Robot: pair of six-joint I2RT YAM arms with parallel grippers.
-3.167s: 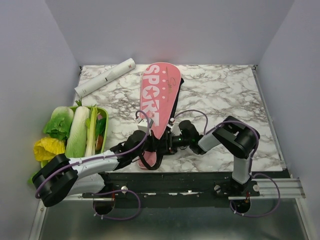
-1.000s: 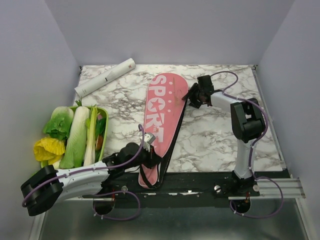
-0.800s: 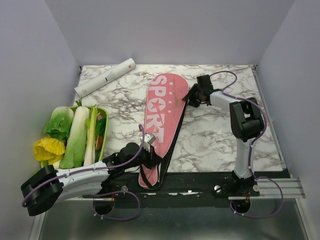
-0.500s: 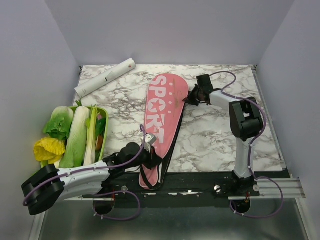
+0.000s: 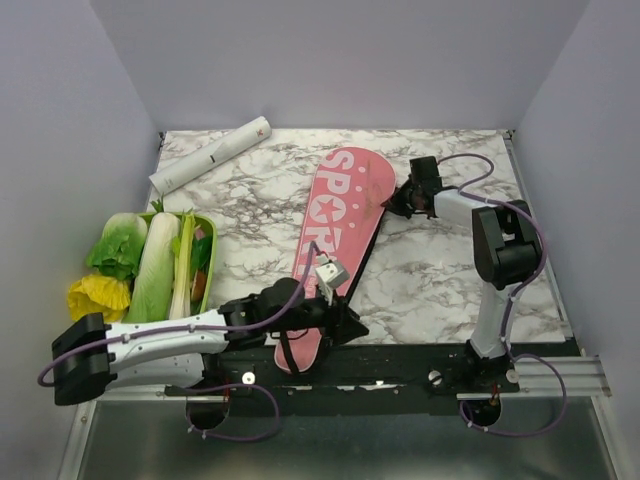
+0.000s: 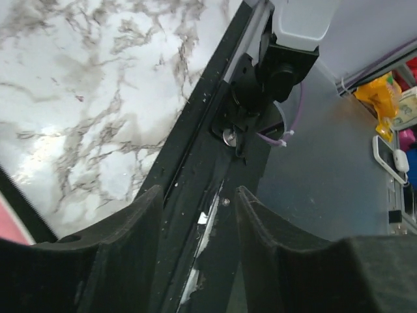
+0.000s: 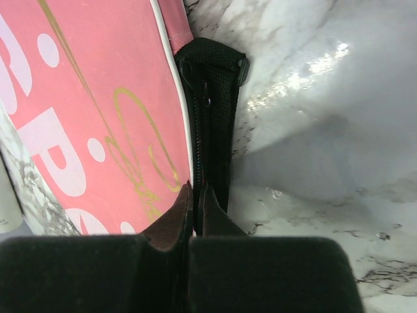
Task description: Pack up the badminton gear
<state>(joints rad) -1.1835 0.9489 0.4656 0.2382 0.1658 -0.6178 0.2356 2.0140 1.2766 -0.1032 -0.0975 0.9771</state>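
Green tray [image 5: 210, 232]: sits at the left edge of the marble table [image 5: 440, 270], packed with leafy vegetables [image 5: 150, 262]: pale cabbage, long stalks, and a yellow-green leaf spilling over its near left side.
Pink cover [image 5: 340, 230]: lies flat and lettered "SPORT", running on a slant from close to the far edge to the near edge, where its narrow end overhangs the black rail [image 5: 400, 355]. What it holds I cannot tell.
White tube [image 5: 210, 155]: lies on its side at the far left corner, well apart from the cover. Its contents are out of sight.
My right pincer [image 7: 195, 195]: closed, with the tips pinched on the black strap [image 7: 212, 117] that runs along the cover's right edge, near the wide far end.
My left pincer [image 6: 199, 195]: fingers apart with nothing between them, raised above the near edge just right of the cover's narrow end, looking out over the rail.
Edges and room: plain walls close in on the left, far and right sides. Marble shows right of the cover as far as my right arm, and in a narrower strip between the cover and the tray.
Hard to make out: my left arm crosses the cover's narrow end and hides part of it. The right wrist view cuts the lettering off at its left border.
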